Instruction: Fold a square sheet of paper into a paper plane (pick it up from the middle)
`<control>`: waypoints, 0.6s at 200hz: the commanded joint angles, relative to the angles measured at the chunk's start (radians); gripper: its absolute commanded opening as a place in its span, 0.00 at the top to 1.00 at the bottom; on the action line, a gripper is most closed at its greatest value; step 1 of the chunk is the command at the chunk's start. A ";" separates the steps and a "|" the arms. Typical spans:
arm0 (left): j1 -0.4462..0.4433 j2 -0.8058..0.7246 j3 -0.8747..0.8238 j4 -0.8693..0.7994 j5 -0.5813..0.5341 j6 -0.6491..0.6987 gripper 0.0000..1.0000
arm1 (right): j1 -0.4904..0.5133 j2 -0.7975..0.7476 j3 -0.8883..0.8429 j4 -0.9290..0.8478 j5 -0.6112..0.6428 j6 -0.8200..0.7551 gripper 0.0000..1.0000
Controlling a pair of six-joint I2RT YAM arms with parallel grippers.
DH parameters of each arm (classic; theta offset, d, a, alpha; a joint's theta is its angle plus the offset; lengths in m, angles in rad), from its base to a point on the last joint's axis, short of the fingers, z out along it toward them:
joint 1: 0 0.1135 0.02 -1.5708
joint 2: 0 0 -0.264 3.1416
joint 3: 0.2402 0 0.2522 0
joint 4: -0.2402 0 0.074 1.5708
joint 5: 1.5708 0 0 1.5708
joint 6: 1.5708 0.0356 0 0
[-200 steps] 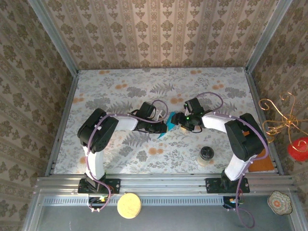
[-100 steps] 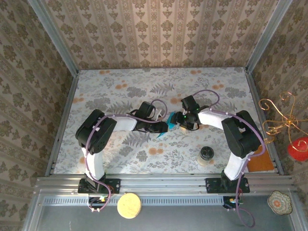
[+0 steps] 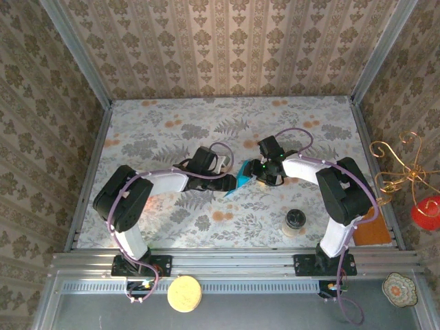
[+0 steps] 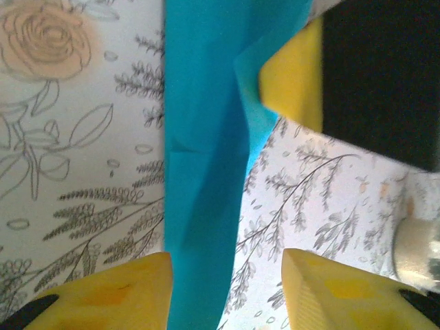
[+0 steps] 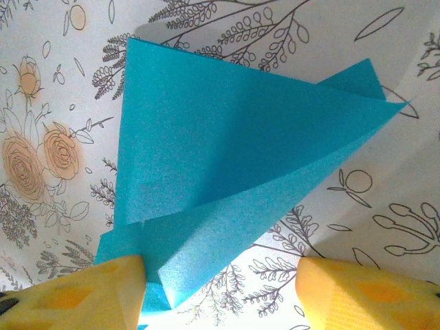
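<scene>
Half-folded teal paper [image 3: 236, 183] lies on the floral-print table [image 3: 151, 130], beyond and left of the small jar [image 3: 295, 221]. The left gripper [image 4: 227, 289] and right gripper [image 5: 220, 289] both stand parted, straddling the paper without clamping it. Damask wallpaper [image 3: 227, 48] covers the walls.

Paper [image 5: 227, 172] at ctr of table [image 3: 158, 130], btwn left gripper [image 4: 227, 275] (on its L) & right gripper [image 5: 220, 275] (on its R). Jar [image 3: 295, 221] front-R of paper; flat sheet [image 3: 375, 235] R of jar.

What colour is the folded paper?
Teal-blue; the folded paper shows best in the right wrist view.
</scene>
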 commanded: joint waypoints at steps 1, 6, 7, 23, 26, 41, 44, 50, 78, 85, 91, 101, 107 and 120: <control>-0.018 -0.001 0.003 -0.061 -0.059 0.038 0.53 | 0.005 0.083 -0.013 0.006 0.055 -0.002 0.36; -0.020 0.001 0.003 -0.062 -0.065 0.038 0.53 | 0.005 0.084 -0.013 0.007 0.056 -0.003 0.36; -0.020 0.001 0.003 -0.062 -0.066 0.038 0.53 | 0.006 0.083 -0.013 0.006 0.056 -0.003 0.36; -0.021 0.009 0.003 -0.056 -0.063 0.036 0.53 | 0.004 0.084 -0.011 0.004 0.056 -0.003 0.35; -0.021 0.011 0.004 -0.056 -0.058 0.035 0.53 | 0.004 0.084 -0.011 0.004 0.055 -0.003 0.35; -0.023 0.026 0.010 -0.065 -0.058 0.038 0.54 | 0.004 0.084 -0.010 0.002 0.056 -0.002 0.35; -0.023 0.029 0.011 -0.068 -0.060 0.039 0.53 | 0.005 0.085 -0.010 0.002 0.056 -0.002 0.35; -0.023 0.033 0.011 -0.068 -0.062 0.038 0.54 | 0.004 0.084 -0.008 0.001 0.056 -0.002 0.35; -0.023 0.046 0.008 -0.073 -0.073 0.043 0.54 | 0.005 0.092 -0.004 0.001 0.055 -0.001 0.35; -0.023 0.049 0.008 -0.075 -0.079 0.044 0.54 | 0.004 0.093 -0.005 0.002 0.054 -0.001 0.36; -0.023 0.051 0.008 -0.076 -0.083 0.044 0.55 | 0.005 0.095 -0.004 0.001 0.053 -0.001 0.36; -0.023 0.054 0.008 -0.079 -0.087 0.046 0.57 | 0.004 0.097 -0.002 0.000 0.053 -0.001 0.36; -0.022 0.056 0.008 -0.080 -0.087 0.048 0.58 | 0.004 0.099 -0.002 -0.001 0.053 -0.001 0.36; -0.022 0.061 0.007 -0.078 -0.087 0.048 0.62 | 0.004 0.101 -0.002 -0.001 0.053 -0.002 0.36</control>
